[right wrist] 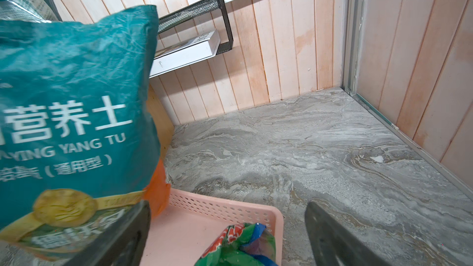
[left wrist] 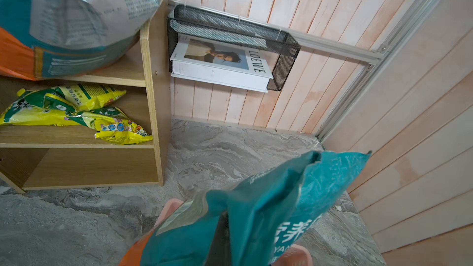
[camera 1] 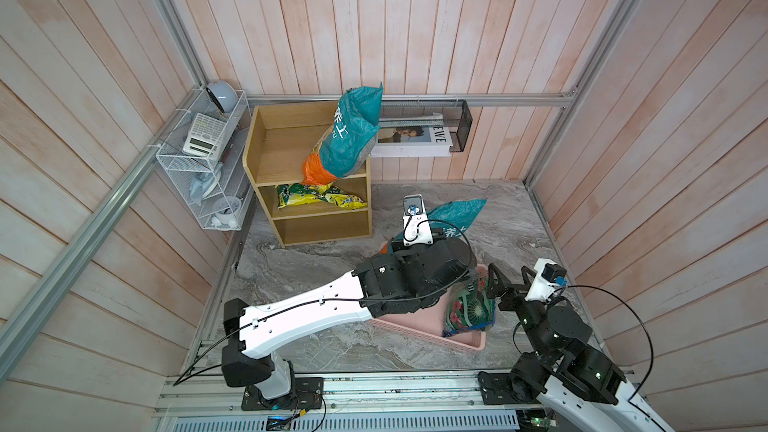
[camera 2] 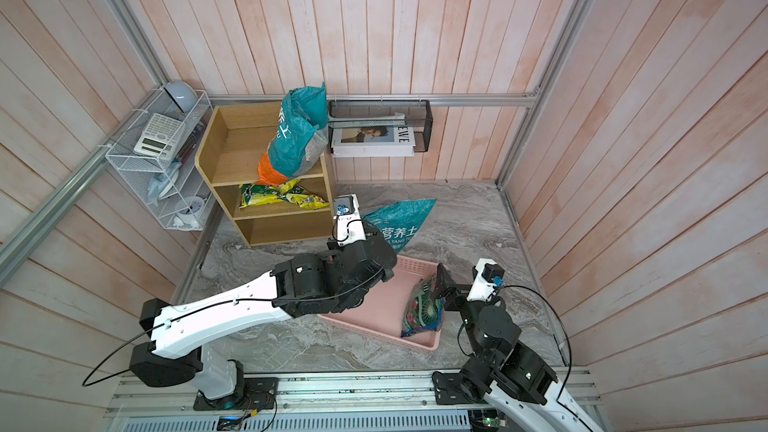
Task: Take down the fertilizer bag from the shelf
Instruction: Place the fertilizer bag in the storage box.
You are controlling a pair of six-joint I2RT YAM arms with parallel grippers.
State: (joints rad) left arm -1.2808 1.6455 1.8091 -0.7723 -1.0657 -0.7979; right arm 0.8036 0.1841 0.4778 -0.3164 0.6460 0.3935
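Left wrist view has the left claw (left wrist: 222,236) pinched shut on a teal fertilizer bag (left wrist: 281,200). That one's off the shelf (camera 1: 251,147) and sits over the edge of the pink basket (camera 2: 374,309) on the desk (camera 1: 299,268), so I'd say it only needs setting down. Right claw (right wrist: 226,208) is spread wide and empty at the basket's side. A second teal bag (camera 1: 353,135) leans on the shelf's top tier, with yellow packets (camera 1: 320,199) on the middle one.
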